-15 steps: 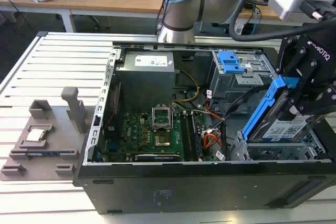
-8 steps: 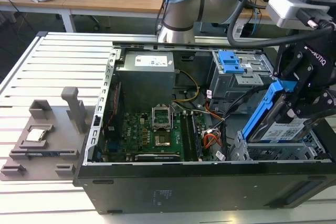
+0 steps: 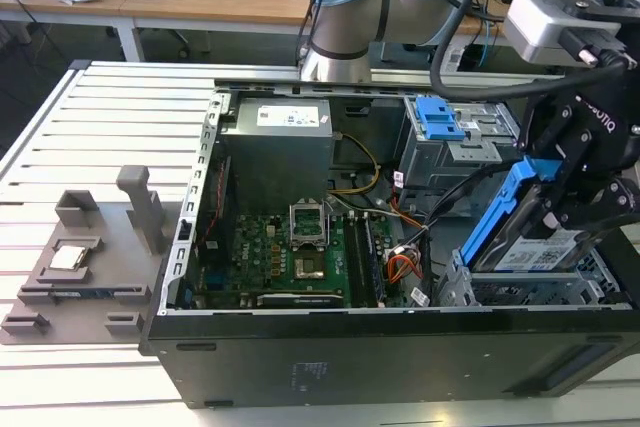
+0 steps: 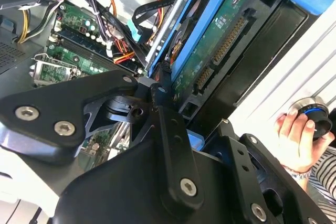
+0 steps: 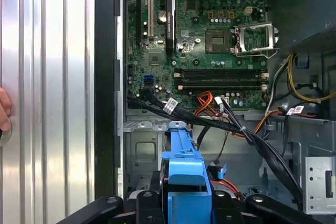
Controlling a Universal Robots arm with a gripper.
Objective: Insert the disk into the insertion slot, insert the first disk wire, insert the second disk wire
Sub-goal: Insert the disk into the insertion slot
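My gripper point(image 3: 562, 209) is shut on the disk point(image 3: 528, 247), a silver drive with a white-and-blue label in a bright blue carrier point(image 5: 183, 163). I hold the disk tilted, its lower end just above the insertion slot point(image 3: 545, 294), the silver perforated cage at the exterior view's right end of the case. The second wrist view shows the disk's green circuit-board side point(image 4: 220, 40) beyond a black finger point(image 4: 169, 129). Black disk wires point(image 5: 231, 127) run loose across the case beside the cage wall point(image 5: 139, 150), one ending in a small blue plug point(image 5: 218, 170).
A taller grey cage with a blue latch point(image 3: 438, 119) stands behind the slot. The motherboard point(image 3: 300, 247) and power supply point(image 3: 275, 137) fill the open case. A grey fixture plate point(image 3: 85, 267) lies on the exterior view's left. A person's hand point(image 4: 296, 135) rests on a round button.
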